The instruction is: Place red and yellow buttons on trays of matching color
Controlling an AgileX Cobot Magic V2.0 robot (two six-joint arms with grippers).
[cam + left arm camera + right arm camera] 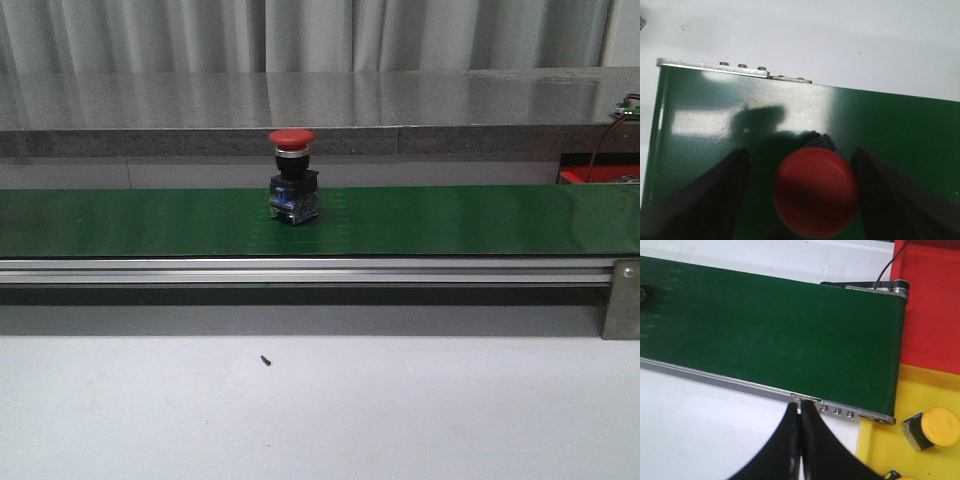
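A red button (292,175) with a black and blue base stands upright on the green conveyor belt (450,220). No gripper shows in the front view. In the left wrist view my left gripper (801,155) is open, with a red button cap (816,197) between its fingers (725,185) and small gaps on both sides. My right gripper (801,407) is shut and empty over the white table beside the belt's end. A yellow button (935,427) stands upright in the yellow tray (880,450). The red tray (935,305) lies beyond it.
The belt's aluminium rail (300,270) runs along its front edge, with a bracket (622,300) at the right. A grey ledge (300,110) stands behind the belt. A corner of the red tray (598,177) shows far right. A small dark speck (266,360) lies on the white table.
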